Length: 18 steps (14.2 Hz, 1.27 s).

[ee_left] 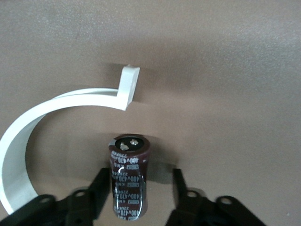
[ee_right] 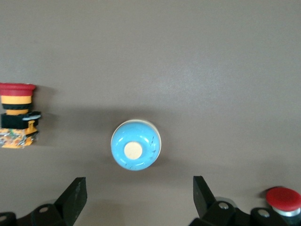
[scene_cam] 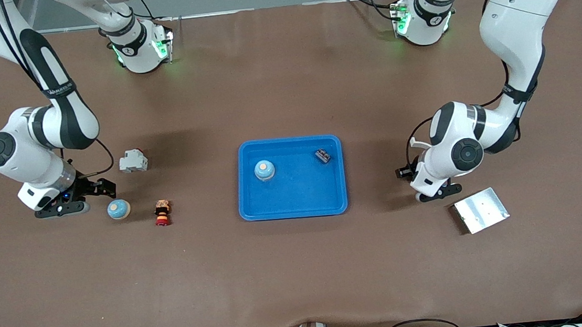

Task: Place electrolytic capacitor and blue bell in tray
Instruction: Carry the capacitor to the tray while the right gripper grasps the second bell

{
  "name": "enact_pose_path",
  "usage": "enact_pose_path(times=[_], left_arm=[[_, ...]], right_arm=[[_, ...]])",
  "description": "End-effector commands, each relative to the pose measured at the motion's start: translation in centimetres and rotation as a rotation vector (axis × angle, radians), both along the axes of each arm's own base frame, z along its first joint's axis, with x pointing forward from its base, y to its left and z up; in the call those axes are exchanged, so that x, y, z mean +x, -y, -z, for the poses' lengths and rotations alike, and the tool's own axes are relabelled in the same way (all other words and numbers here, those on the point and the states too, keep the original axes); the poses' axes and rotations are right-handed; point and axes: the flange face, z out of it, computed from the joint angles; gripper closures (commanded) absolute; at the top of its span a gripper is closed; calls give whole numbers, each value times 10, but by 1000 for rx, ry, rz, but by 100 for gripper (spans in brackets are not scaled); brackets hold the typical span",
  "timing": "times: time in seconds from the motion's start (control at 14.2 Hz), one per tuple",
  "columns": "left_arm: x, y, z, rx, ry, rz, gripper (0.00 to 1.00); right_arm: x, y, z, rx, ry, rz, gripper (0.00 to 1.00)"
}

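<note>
Where my left end effector [ee_left: 136, 188] sits low by the silver metal plate [scene_cam: 480, 210], its half-open fingers bracket a dark-red electrolytic capacitor [ee_left: 129, 176] lying on the brown table [scene_cam: 300, 268], gaps showing either side. My wide-open right end effector [ee_right: 138, 195] hovers beside the blue bell [ee_right: 136, 144]. A second blue bell [scene_cam: 264, 170] sits in the bright-blue plastic tray [scene_cam: 295, 208].

We see two glossy white arms with black joint bands and round black caps at the elbows; their bases glow green, and thin black cables run along the links; small dark lettering marks one band; the left gripper [scene_cam: 433, 193] and right gripper [scene_cam: 70, 199] have matte black fingers with screw holes.
</note>
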Motion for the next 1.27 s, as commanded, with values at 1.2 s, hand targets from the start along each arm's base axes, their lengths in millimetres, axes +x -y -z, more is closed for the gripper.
enact_pose_path(times=[1.2], left_arm=[[34, 81, -98, 61, 88, -210, 98]], right_arm=[[13, -5, 71, 17, 54, 0, 0]])
